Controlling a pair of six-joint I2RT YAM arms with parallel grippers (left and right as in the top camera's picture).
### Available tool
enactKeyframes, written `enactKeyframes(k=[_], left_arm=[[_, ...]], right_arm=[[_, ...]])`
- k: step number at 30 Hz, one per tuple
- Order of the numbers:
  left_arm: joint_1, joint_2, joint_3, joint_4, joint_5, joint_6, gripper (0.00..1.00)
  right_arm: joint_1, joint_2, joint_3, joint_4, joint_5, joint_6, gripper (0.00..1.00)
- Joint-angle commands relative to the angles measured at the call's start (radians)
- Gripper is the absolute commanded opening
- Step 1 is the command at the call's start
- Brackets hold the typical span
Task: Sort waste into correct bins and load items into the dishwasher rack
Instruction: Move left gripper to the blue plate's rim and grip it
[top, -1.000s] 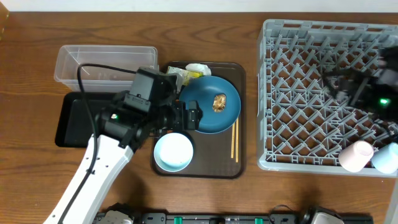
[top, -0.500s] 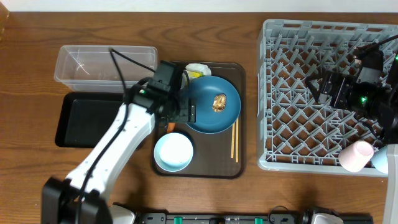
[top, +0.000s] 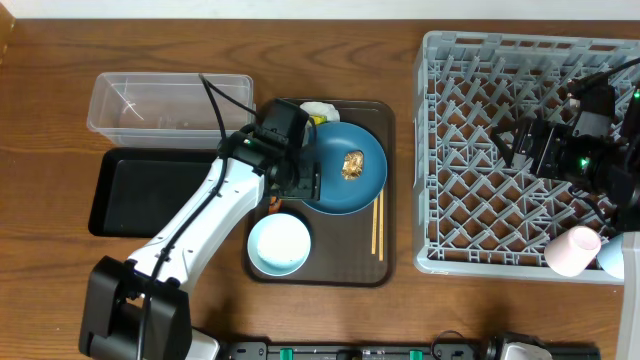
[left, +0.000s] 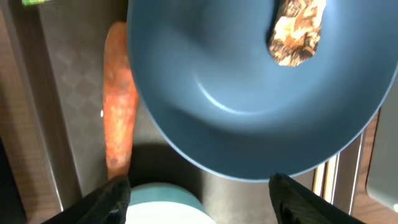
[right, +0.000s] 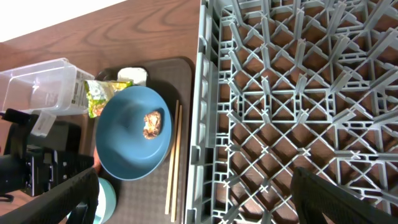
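The dark blue dish (top: 345, 170) sits on the brown serving tray and holds a brown food lump (top: 352, 164). My left gripper (top: 305, 190) is open and hovers over the dish's near-left rim, touching nothing. In the left wrist view I see the dish (left: 249, 87), the lump (left: 297, 28), an orange carrot piece (left: 120, 112) and the white-and-light-blue bowl (left: 165, 205). Chopsticks (top: 377, 225) lie right of the dish. The wrapper (right: 102, 93) and white paper (right: 132, 76) lie behind it. My right gripper (top: 510, 145) is open and empty above the grey rack (top: 470, 150).
The clear tub (top: 165, 100) and black tray (top: 135, 190) stand left of the brown serving tray (top: 385, 270). A pink cup (top: 572, 250) and a blue cup (top: 618, 255) sit at the rack's near-right corner. I cannot make out rice grains.
My left gripper has moved down at the dish's left rim. My right arm has shifted left over the rack and come into sharp view.
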Motion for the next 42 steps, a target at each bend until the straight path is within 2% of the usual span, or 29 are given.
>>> enactKeyframes(k=[1,5,13,17,22,27,29,32,34,39,42], left_arm=[[-0.01,0.009,0.005,0.021,0.005,0.011,0.7],[-0.011,0.071,0.005,0.049,-0.105,0.01,0.63],[-0.011,0.13,0.005,0.172,-0.152,0.015,0.63],[-0.011,0.142,0.005,0.222,-0.161,0.018,0.53],[-0.011,0.182,0.005,0.229,-0.229,0.018,0.52],[-0.011,0.226,0.005,0.237,-0.23,0.018,0.51],[-0.011,0.233,0.005,0.237,-0.217,0.017,0.46],[-0.011,0.232,0.005,0.24,-0.17,0.017,0.32],[-0.01,0.232,0.005,0.247,-0.115,0.017,0.28],[-0.01,0.232,0.005,0.256,-0.077,0.017,0.28],[-0.008,0.232,0.005,0.259,-0.08,0.017,0.33]], right_arm=[[0.007,0.007,0.003,-0.002,0.003,0.01,0.91],[0.007,0.007,0.002,-0.005,0.004,0.01,0.91],[0.007,0.007,0.002,-0.012,0.003,0.01,0.9],[0.007,0.007,0.002,-0.015,0.003,0.009,0.91],[0.007,0.007,0.002,-0.027,0.004,0.009,0.91],[0.007,0.007,0.002,-0.031,0.004,0.009,0.9],[0.007,0.007,0.002,-0.033,0.004,0.009,0.9],[0.007,0.007,0.002,-0.034,0.004,0.009,0.9],[0.007,0.007,0.002,-0.033,0.004,0.009,0.9],[0.007,0.007,0.002,-0.034,0.004,0.009,0.9],[0.007,0.007,0.002,-0.034,0.004,0.009,0.9]])
